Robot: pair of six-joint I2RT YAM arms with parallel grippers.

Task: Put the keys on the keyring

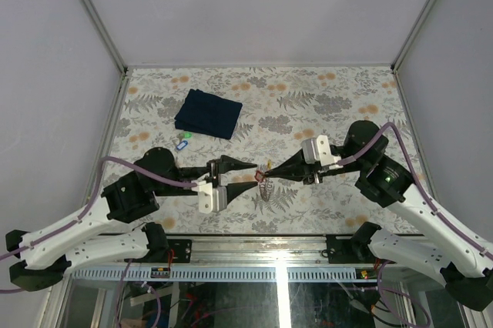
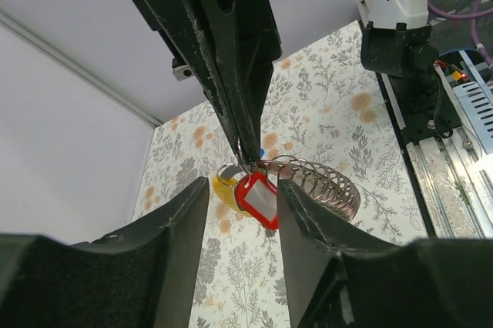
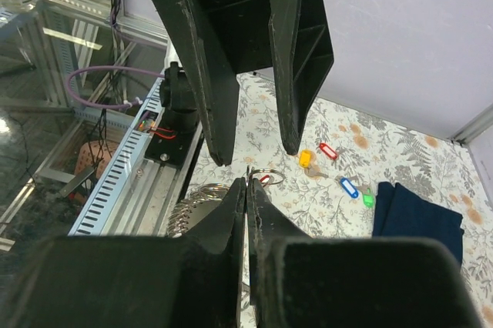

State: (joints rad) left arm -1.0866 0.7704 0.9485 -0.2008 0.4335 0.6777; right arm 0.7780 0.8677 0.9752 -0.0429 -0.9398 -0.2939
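Left gripper (image 2: pixel 243 189) jaws apart beside red key (image 2: pixel 258 199); right gripper (image 3: pixel 246 183) clamped on keyring (image 2: pixel 327 185). Risk: the unheld key slips off the wire and drops.

At least five keys (image 3: pixel 349 187), one keyring (image 2: pixel 333 183) and one cloth (image 1: pixel 208 113).

bright, even, diffuse light from above; shadows on the table (image 1: pixel 308 105) are soft and faint. glare streaks the glass (image 1: pixel 283 297) below. in its wrist view the left hand (image 2: pixel 243 185) looms dark and blurred.
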